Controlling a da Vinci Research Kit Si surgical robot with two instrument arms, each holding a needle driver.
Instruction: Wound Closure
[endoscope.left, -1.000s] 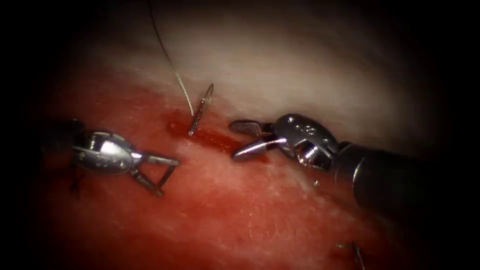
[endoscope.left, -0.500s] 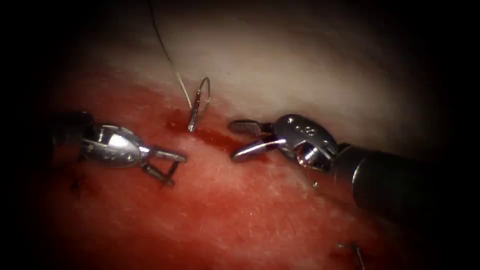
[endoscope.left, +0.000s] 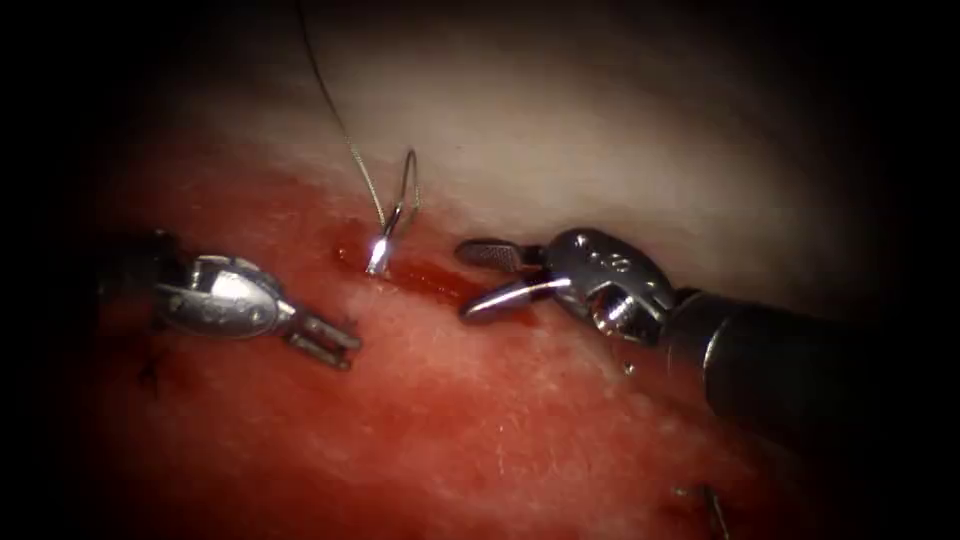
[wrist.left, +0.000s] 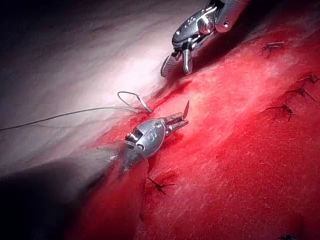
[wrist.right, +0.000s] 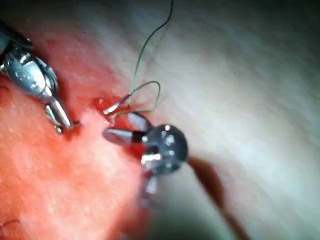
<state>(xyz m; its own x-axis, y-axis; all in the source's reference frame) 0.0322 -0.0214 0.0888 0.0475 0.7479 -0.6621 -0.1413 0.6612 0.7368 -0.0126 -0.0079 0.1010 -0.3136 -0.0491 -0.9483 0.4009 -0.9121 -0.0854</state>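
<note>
Needle (endoscope.left: 398, 212) passes through the tissue at the cut (endoscope.left: 430, 280), its tail at the cut's left end, its thread looping up over the pale upper edge; the left tool holds its tip end. Thread (endoscope.left: 335, 115) runs from the needle up and left over pale tissue. Left tool (endoscope.left: 340, 347) sits left of the cut and below the needle's tail, jaws nearly together, gripping the needle's tip end, which has come out of the tissue. Right tool (endoscope.left: 478, 283) lies right of the needle at the cut, jaws spread, empty, lower jaw over the red fluid (endoscope.left: 445, 282). Open tissue below both tools. Left wrist view: small stitches (wrist.left: 282, 109) on red tissue, well apart.
</note>
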